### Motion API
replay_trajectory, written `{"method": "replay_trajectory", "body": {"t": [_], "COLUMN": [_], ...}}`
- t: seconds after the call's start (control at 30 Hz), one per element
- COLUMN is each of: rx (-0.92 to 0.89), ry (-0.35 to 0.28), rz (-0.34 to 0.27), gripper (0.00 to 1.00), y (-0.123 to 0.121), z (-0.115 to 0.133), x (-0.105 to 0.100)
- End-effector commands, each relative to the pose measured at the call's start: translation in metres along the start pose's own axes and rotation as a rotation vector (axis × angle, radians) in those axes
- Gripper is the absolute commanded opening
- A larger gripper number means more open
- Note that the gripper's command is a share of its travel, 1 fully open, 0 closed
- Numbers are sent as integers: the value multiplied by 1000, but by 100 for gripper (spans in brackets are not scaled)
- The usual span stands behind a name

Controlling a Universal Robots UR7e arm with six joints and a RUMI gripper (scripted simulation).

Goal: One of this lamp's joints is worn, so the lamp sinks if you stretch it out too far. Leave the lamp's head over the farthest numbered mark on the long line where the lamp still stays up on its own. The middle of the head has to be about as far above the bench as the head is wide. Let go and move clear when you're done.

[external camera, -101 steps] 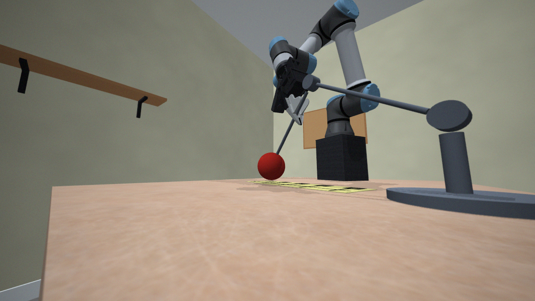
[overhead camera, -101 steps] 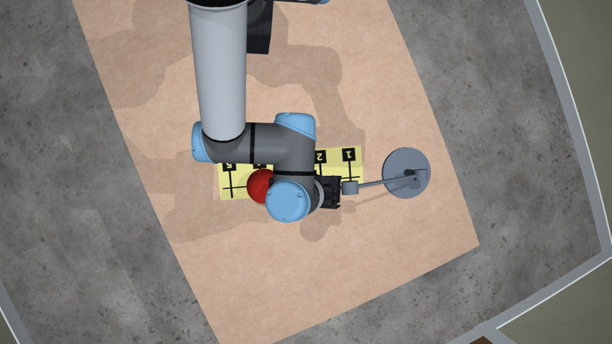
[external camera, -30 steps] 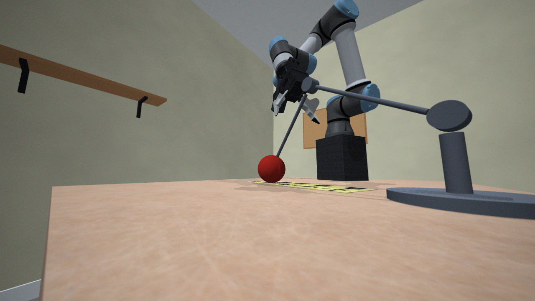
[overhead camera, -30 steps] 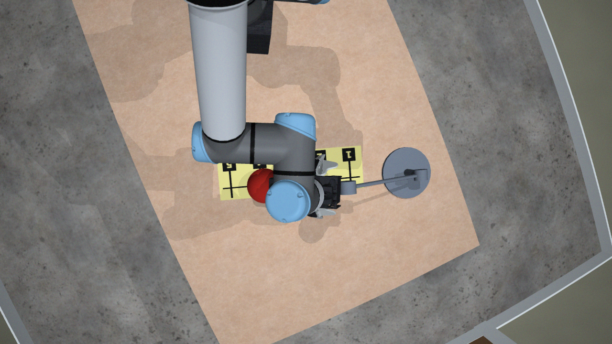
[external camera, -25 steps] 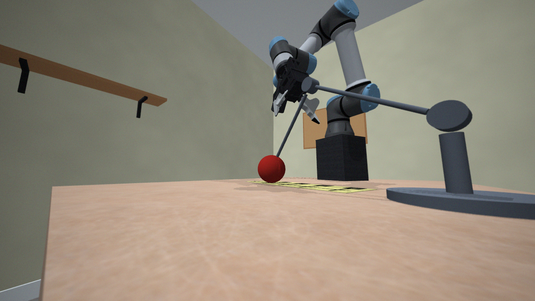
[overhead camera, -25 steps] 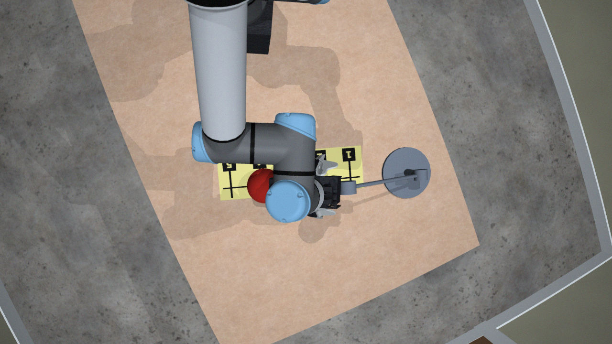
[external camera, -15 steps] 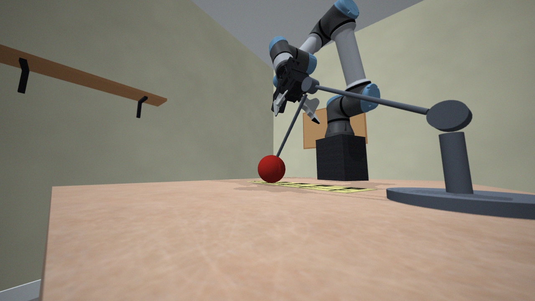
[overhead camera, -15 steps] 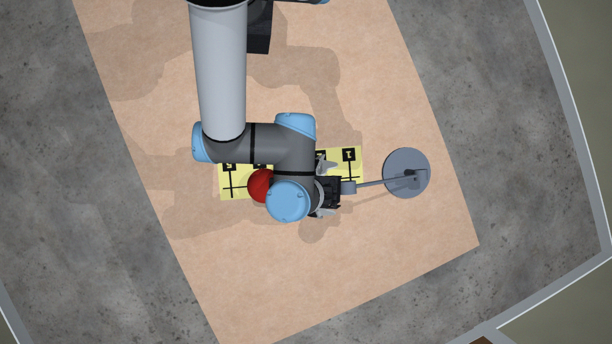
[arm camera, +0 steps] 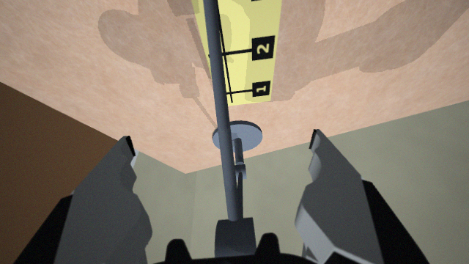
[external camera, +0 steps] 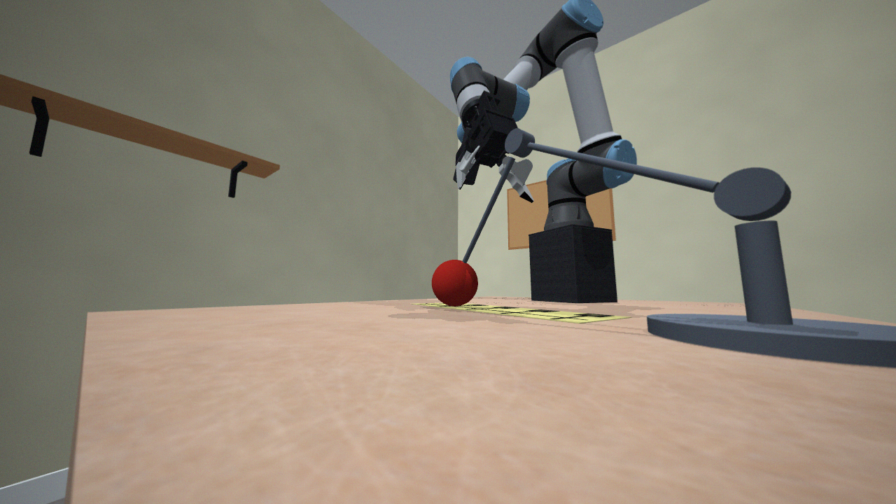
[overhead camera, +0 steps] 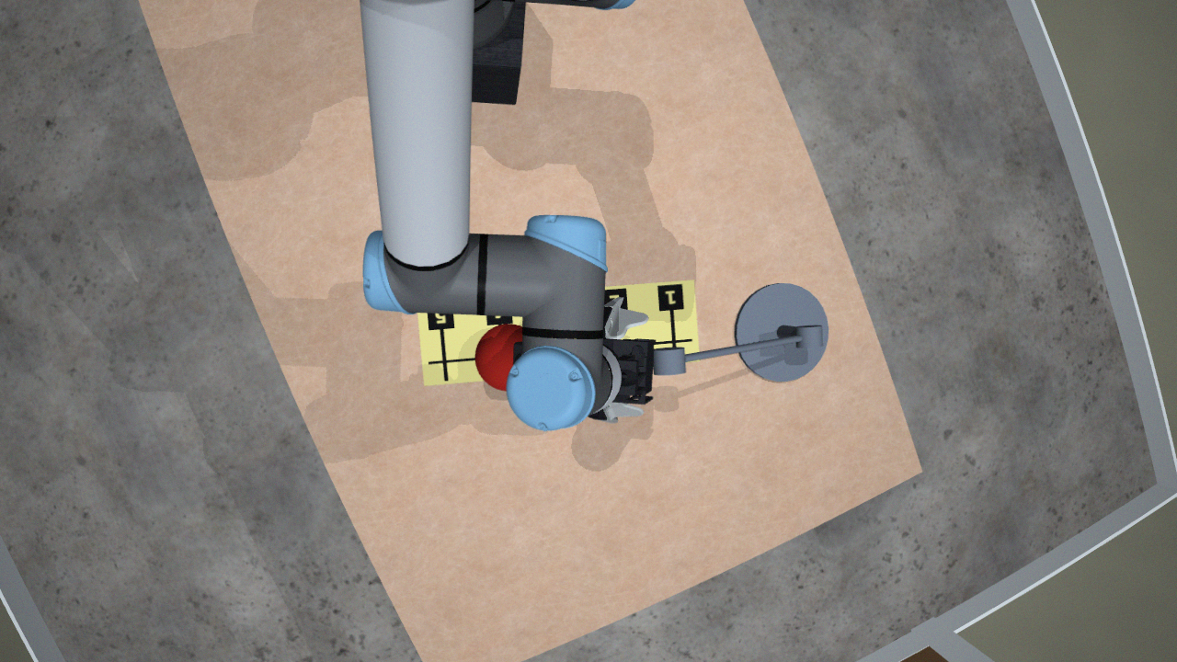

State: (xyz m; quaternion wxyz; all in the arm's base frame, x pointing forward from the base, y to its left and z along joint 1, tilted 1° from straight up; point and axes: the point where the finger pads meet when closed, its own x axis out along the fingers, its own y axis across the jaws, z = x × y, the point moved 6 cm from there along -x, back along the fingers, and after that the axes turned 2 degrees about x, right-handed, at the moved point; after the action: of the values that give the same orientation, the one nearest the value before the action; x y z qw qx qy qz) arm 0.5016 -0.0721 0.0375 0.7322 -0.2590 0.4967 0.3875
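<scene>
The grey lamp stands on a round base (overhead camera: 780, 332) at the right of the bench. Its upper rod runs to an elbow joint (external camera: 519, 142), and a lower rod slopes down to the red ball head (external camera: 454, 282). The head hangs low, at or just above the yellow numbered strip. From above, the head (overhead camera: 497, 355) lies beside mark 5 (overhead camera: 441, 316), under a mark mostly hidden by my arm. My gripper (external camera: 495, 187) is open, its fingers straddling the lower rod just below the elbow without touching it. The wrist view shows the rod (arm camera: 223, 110) between the spread fingers, with marks 1 (arm camera: 261, 89) and 2 (arm camera: 263, 48).
My arm's black pedestal (external camera: 572, 263) stands at the back of the bench. A wooden shelf (external camera: 125, 128) runs along the left wall. The bench edge lies a short way beyond the lamp base (external camera: 776, 335).
</scene>
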Motion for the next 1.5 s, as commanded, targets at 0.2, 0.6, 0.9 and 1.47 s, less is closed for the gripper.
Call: {"method": "replay_trajectory", "body": {"t": [0.2, 0.6, 0.9, 1.47], "rx": [-8, 11, 27, 62], "ry": [-5, 7, 18, 41], "rz": [2, -7, -14, -29], "gripper": [100, 100, 100, 100], "y": [-3, -4, -4, -3], "z": [-3, -4, -5, -2], "x": [-44, -83, -110, -103]}}
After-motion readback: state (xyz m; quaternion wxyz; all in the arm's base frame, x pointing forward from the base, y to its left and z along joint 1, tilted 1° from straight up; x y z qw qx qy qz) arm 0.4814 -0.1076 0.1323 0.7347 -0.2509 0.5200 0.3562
